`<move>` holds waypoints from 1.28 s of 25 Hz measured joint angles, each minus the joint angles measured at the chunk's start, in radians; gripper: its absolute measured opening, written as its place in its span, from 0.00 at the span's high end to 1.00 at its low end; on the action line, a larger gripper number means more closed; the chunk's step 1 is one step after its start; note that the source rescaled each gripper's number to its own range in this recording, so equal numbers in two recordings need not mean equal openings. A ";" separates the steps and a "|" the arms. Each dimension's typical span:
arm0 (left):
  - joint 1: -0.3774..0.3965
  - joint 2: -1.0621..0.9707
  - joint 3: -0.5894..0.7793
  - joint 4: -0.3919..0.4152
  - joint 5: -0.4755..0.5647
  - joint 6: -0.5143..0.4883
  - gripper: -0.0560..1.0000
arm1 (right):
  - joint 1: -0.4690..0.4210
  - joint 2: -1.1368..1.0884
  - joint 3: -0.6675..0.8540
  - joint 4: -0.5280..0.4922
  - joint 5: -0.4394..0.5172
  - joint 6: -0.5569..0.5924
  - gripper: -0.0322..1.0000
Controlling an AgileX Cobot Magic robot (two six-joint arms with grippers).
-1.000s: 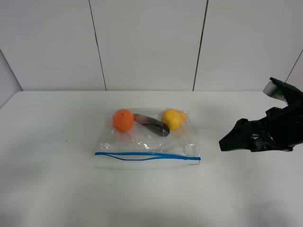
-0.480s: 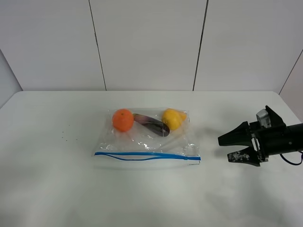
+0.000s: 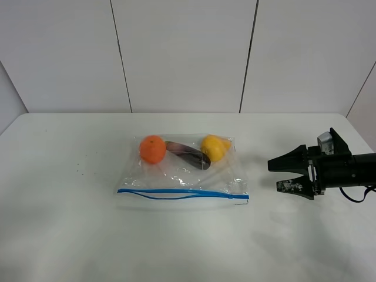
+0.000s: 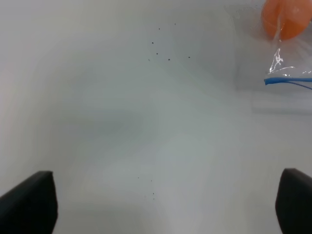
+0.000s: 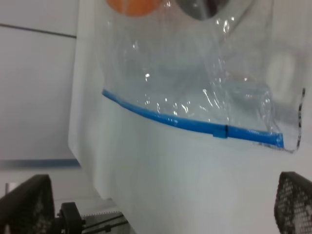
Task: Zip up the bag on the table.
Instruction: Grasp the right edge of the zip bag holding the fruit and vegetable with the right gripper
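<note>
Change since a second ago: right hand [image 3: 275,176] has come down from a raised, blurred pose to low over the table [image 3: 70,235], and in the last half second it edged slightly toward the bag [image 3: 176,176]. Bag unmoved.

Counts, near to far:
- one blue zip strip [image 3: 182,193] on the bag's near edge, its two lines parting along the left half
- one bag, flat at table centre
- along its far edge, one orange [image 3: 153,148], one eggplant [image 3: 189,155], one pear [image 3: 215,147]
- two hands

Right arm lies low and level, coming in from the right. Its fingers point at the bag's right end, spread wide, holding nothing, clear of the bag.

Left hand [image 4: 163,202] shows only in its wrist view: fingers wide apart, empty, over bare table left of the bag.
</note>
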 joint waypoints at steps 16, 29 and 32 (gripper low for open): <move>0.000 0.000 0.000 0.000 0.000 0.000 0.00 | 0.081 0.119 -0.134 -0.040 -0.121 0.085 0.00; 0.000 0.000 0.000 0.000 0.000 0.000 0.00 | 0.120 0.223 -0.135 0.018 -0.145 0.061 0.00; 0.000 0.000 0.000 0.000 0.000 0.000 0.00 | 0.120 0.229 -0.135 0.035 -0.140 0.057 0.00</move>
